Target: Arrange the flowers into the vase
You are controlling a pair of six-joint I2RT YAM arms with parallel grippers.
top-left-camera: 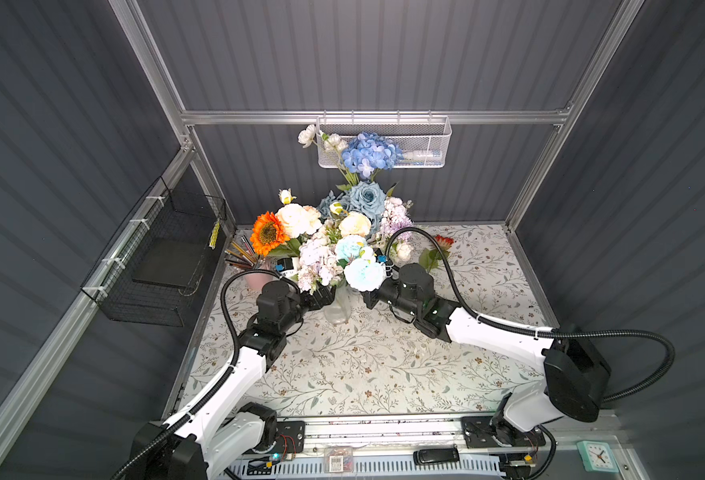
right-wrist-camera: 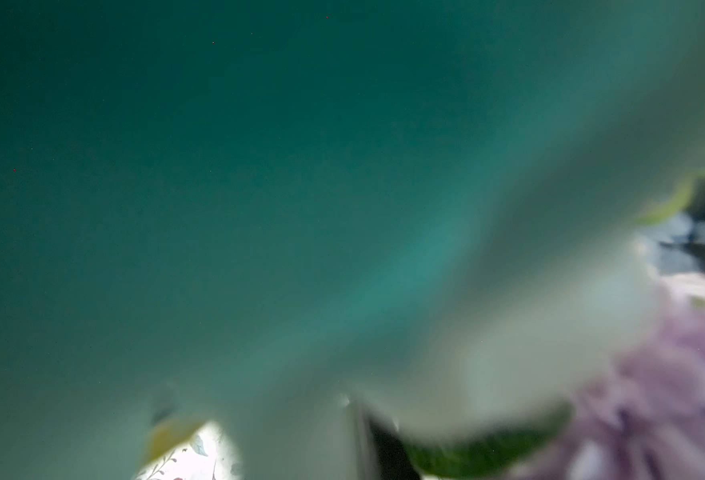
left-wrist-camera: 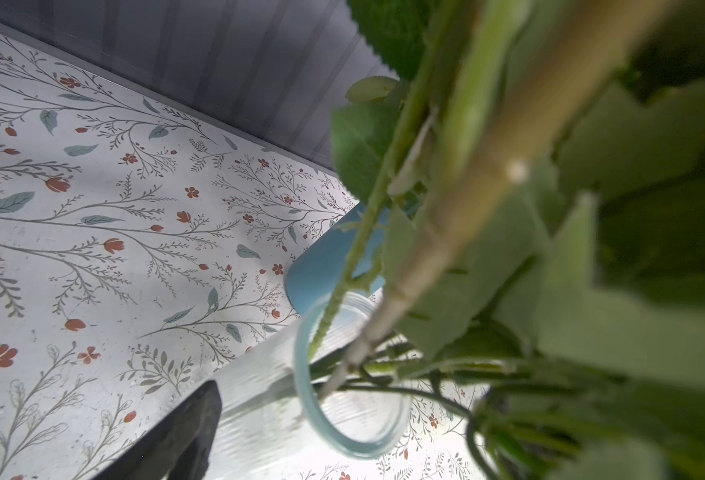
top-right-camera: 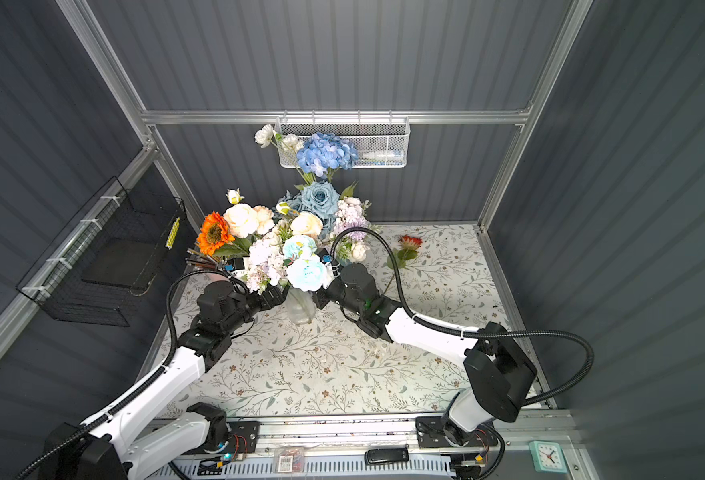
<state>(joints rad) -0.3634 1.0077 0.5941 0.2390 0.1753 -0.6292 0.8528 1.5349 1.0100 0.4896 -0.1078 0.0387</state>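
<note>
My left gripper (top-left-camera: 326, 297): jaws spread wide, gripping nothing I can see, one finger (left-wrist-camera: 184, 432) just beside glass vase (top-left-camera: 337, 312). My right gripper (top-left-camera: 368, 297): at vase's other side, tips buried under aqua blossoms (top-left-camera: 363, 272); part open; whether holding anything, cannot tell. Most flowers (top-left-camera: 342, 232) stand in vase; red flower (top-left-camera: 443, 242) lies on table covering (top-left-camera: 384, 365), well apart.

A white mesh basket (top-left-camera: 425, 129) is hung on the rear rail, with a bottle (top-left-camera: 423, 156) laid inside. A black wire basket (top-left-camera: 134, 307) is fixed to the left wall. On the floral cover (top-left-camera: 363, 365), pencils (top-left-camera: 240, 251) are stood in a pink cup (top-left-camera: 254, 281). A clock (top-left-camera: 597, 456) is set at front right.
</note>
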